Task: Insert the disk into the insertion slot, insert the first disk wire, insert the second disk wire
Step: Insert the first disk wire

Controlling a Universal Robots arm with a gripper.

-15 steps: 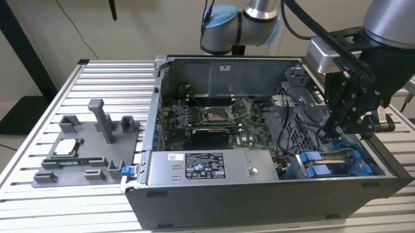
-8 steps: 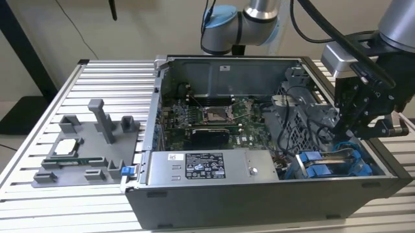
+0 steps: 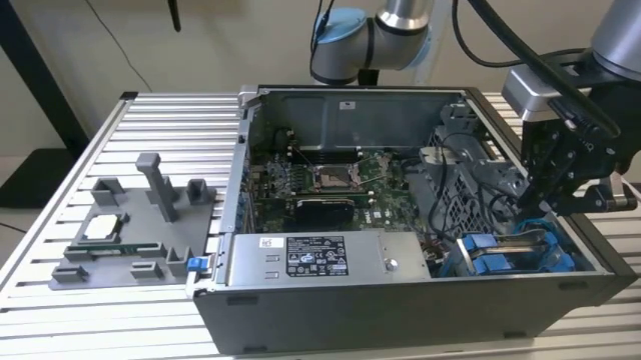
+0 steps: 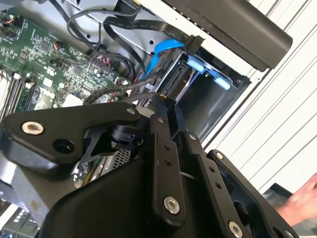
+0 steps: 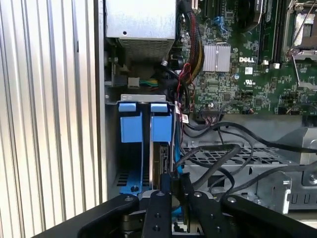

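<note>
An open computer case (image 3: 401, 315) sits on the ribbed tabletop (image 3: 120, 127); the insertion slot (image 4: 213, 74) is in the case's near corner, at the exterior view's right, just past the end of the grey power box (image 3: 311, 259); the disk (image 5: 161, 158) stands on its edge inside that slot, next to two blue tabs; the tool (image 3: 529, 214) (image 4: 163, 99) (image 5: 176, 181) reaches down right at the disk's end; its tips are squeezed close together, but I cannot tell if they pinch anything; black wires (image 5: 218, 158) lie loose beside the slot.
</note>
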